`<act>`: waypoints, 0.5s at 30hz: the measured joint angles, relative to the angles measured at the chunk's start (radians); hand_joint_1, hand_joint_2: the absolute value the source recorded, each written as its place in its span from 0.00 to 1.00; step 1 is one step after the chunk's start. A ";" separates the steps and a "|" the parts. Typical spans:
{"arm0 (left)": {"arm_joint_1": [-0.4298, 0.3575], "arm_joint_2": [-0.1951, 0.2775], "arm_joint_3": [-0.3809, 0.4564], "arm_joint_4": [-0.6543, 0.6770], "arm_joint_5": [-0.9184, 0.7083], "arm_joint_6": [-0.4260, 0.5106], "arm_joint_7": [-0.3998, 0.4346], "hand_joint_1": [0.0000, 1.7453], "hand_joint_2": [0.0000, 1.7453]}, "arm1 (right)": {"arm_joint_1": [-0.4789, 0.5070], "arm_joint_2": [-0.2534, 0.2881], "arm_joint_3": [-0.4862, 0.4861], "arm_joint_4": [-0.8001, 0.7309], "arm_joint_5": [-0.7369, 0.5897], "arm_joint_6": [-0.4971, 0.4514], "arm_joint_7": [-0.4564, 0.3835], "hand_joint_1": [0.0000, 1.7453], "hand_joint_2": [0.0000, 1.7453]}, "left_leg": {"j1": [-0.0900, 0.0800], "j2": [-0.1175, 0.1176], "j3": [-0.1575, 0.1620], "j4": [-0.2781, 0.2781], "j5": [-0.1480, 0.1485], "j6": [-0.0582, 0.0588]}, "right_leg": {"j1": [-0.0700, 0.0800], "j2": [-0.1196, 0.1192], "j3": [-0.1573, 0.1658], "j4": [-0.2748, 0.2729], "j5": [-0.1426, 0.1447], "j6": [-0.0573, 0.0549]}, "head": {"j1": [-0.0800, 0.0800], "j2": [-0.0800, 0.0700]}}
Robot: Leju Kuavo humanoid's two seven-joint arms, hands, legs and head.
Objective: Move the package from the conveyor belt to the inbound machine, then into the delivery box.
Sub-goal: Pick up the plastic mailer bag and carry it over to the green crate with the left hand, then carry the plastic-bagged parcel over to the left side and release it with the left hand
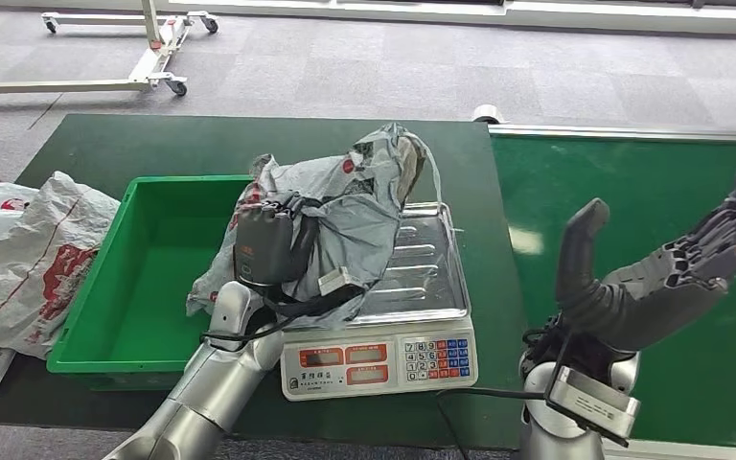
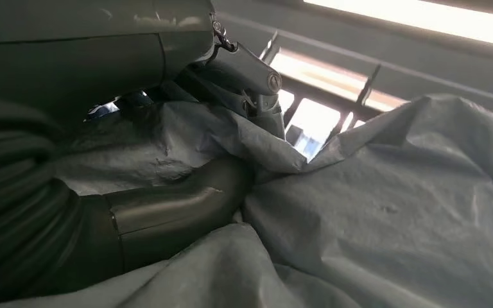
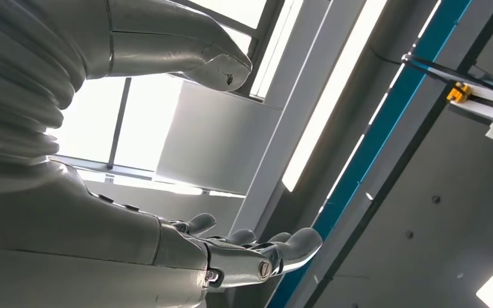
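Note:
A crumpled grey plastic package [image 1: 355, 206] with red marks is held up in the air, partly over the steel pan of the weighing scale [image 1: 422, 278], its left side hanging over the green box [image 1: 144, 278]. My left hand [image 1: 273, 249] grips the package's left part; up close, its thumb [image 2: 173, 212] and fingers [image 2: 244, 70] press into the grey film [image 2: 385, 212]. My right hand [image 1: 661, 273] is raised over the green conveyor belt [image 1: 632, 192], palm up, fingers spread, holding nothing. The right wrist view looks up past its thumb [image 3: 186, 54] and fingers [image 3: 257, 253] at the ceiling.
The scale's display and keypad [image 1: 383, 362] face me at the table's near edge. White and red bags [image 1: 29, 249] lie left of the green box. A white wheeled frame [image 1: 144, 57] stands on the grey floor beyond the table.

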 joint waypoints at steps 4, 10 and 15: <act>0.004 -0.017 0.129 -0.073 -0.206 0.011 0.021 1.00 1.00 | 0.000 0.003 -0.001 0.010 -0.001 0.000 0.000 0.00 1.00 | 0.000 0.000 0.000 0.000 0.000 0.000 | 0.000 0.000 0.000 0.000 0.000 0.000 | 0.000 0.000; -0.002 -0.005 0.239 -0.153 -0.373 0.011 0.233 1.00 1.00 | 0.005 0.004 -0.002 0.020 -0.007 0.000 0.000 0.00 1.00 | 0.000 0.000 0.000 0.000 0.000 -0.001 | 0.000 0.000 0.000 0.000 0.000 0.000 | 0.000 0.000; -0.030 0.091 0.172 -0.153 -0.376 0.011 0.531 1.00 1.00 | 0.014 0.004 -0.004 0.021 -0.008 0.000 0.000 0.00 1.00 | 0.001 0.000 0.000 0.000 0.001 -0.002 | 0.001 0.000 -0.001 0.000 0.000 0.000 | 0.000 0.000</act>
